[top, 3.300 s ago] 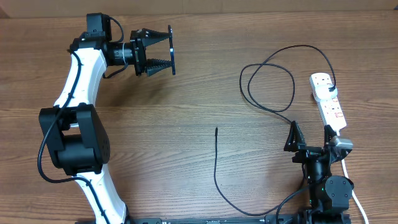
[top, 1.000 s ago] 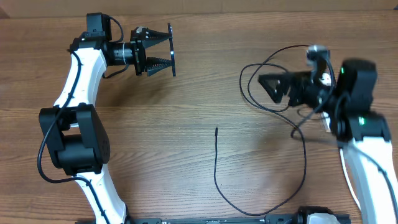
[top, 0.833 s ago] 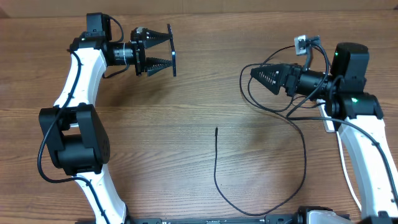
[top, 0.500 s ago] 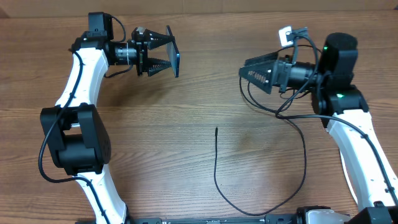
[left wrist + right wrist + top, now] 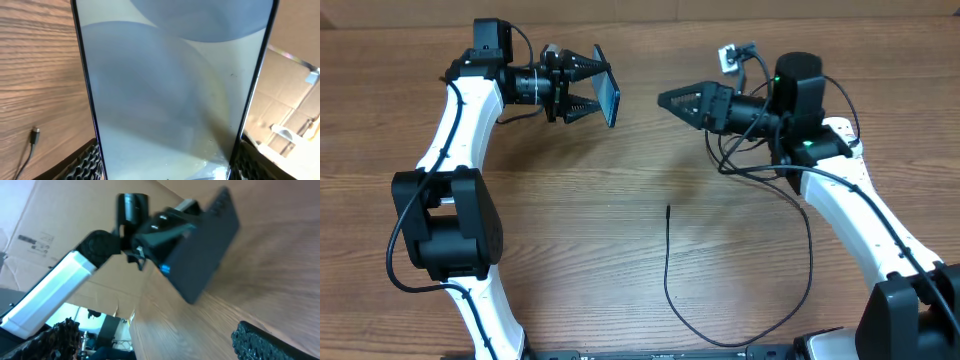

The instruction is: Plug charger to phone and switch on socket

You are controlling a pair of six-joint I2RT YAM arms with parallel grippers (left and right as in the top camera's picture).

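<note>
My left gripper (image 5: 582, 85) is shut on the phone (image 5: 608, 98) and holds it on edge above the far table. In the left wrist view the phone's pale blue-grey screen (image 5: 170, 90) fills the frame between the finger pads (image 5: 170, 172). My right gripper (image 5: 682, 101) is open and empty, pointing left at the phone with a gap between them. The right wrist view shows the phone's dark back (image 5: 205, 255) beyond the open fingers (image 5: 160, 342). The black charger cable (image 5: 809, 250) lies on the table, and its small plug tip (image 5: 668, 208) is free, also seen in the left wrist view (image 5: 34, 135). The white socket strip (image 5: 840, 128) is mostly hidden behind my right arm.
The cable makes loose loops (image 5: 735, 160) under my right arm and a long curve towards the front edge (image 5: 720, 344). Cardboard boxes (image 5: 55, 215) stand beyond the table's far side.
My right arm rose from the front right and swung left and far, ending with its open gripper pointing at the phone. My left gripper dipped a little and turned the phone slightly.
</note>
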